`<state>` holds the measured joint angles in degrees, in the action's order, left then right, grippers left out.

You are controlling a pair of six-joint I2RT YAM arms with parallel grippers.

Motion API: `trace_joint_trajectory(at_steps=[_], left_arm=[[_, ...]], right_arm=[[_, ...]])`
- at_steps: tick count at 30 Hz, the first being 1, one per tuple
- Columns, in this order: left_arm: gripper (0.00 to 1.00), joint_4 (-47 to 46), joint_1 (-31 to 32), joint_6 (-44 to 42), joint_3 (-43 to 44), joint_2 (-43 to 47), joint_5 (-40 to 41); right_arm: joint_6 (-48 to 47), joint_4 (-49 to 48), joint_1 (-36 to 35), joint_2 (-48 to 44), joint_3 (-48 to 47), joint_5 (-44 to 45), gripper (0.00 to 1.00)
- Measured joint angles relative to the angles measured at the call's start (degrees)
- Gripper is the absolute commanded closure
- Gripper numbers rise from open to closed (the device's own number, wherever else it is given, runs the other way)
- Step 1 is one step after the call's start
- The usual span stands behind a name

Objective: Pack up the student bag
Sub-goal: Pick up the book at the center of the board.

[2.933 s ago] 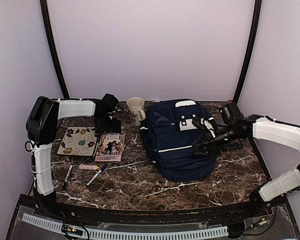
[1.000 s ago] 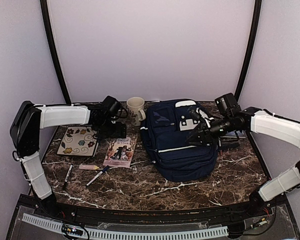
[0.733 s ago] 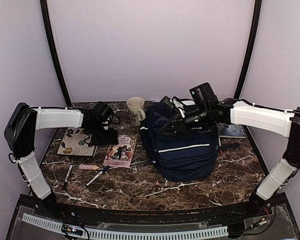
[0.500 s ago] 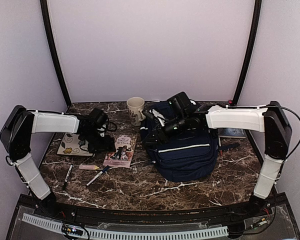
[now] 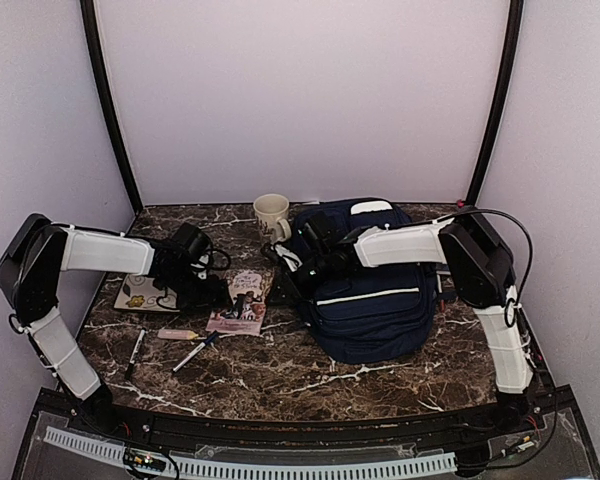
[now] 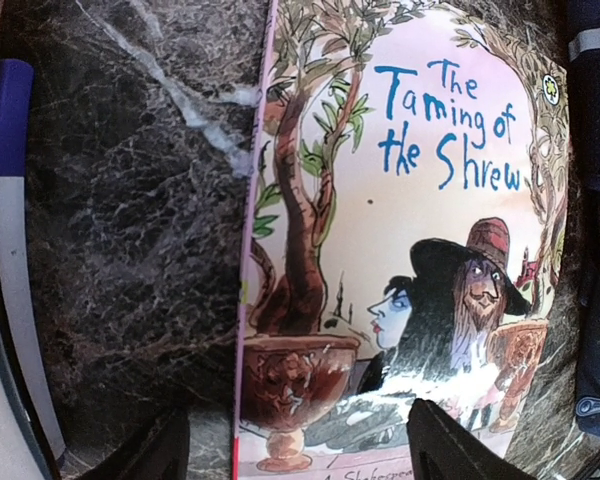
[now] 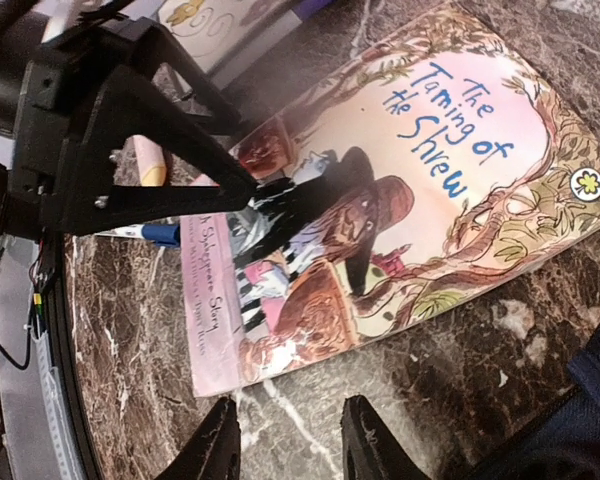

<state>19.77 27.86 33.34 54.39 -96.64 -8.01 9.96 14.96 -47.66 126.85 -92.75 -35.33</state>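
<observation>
Hovering over a book [image 6: 400,250] titled "The Taming of the Shrew", the left gripper [image 6: 300,450] is standing spread wide and empty, seemingly lining up to straddle its lower end; the right gripper [image 7: 290,445], narrowly parted and pinching nothing, is facing it across the cover, with the bag [image 5: 370,320] lying just behind, under that arm

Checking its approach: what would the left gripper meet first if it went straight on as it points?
The left gripper would probably meet the book first, near its spine edge; its height above is unclear.
</observation>
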Motion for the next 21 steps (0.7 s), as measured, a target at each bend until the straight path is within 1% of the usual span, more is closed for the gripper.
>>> trace_joint_trajectory(at_steps=[3,6,10,13,15,17,21], left_arm=[[0.28,-0.9,-0.07,0.33,-0.31,0.04,-0.33],[0.32,-1.86,-0.11,0.57,-0.79,0.13,-0.92],[0.33,-2.29,0.09,1.07,-0.98,0.13,-1.86],[0.31,-2.93,0.44,1.81,-1.46,0.37,-2.1],[0.26,-3.89,0.55,2.54,-2.56,1.16,-2.43],[0.23,-4.87,0.68,3.34,-3.82,2.08,-2.78],[0.22,-7.02,0.76,4.9,-5.29,2.91,-3.26]], right_arm=[[0.04,0.83,0.0,3.39,-3.41,0.0,0.64],[0.81,1.6,0.0,5.53,-6.1,0.48,0.58],[2.4,2.21,-0.07,7.23,-8.26,2.38,0.57],[3.28,2.43,-0.17,7.54,-8.41,4.24,0.6],[3.91,2.73,-0.35,7.74,-8.74,5.64,0.62],[4.31,3.1,-0.42,8.09,-9.14,6.67,0.65],[5.51,3.32,-0.44,9.79,-10.58,7.8,0.72]])
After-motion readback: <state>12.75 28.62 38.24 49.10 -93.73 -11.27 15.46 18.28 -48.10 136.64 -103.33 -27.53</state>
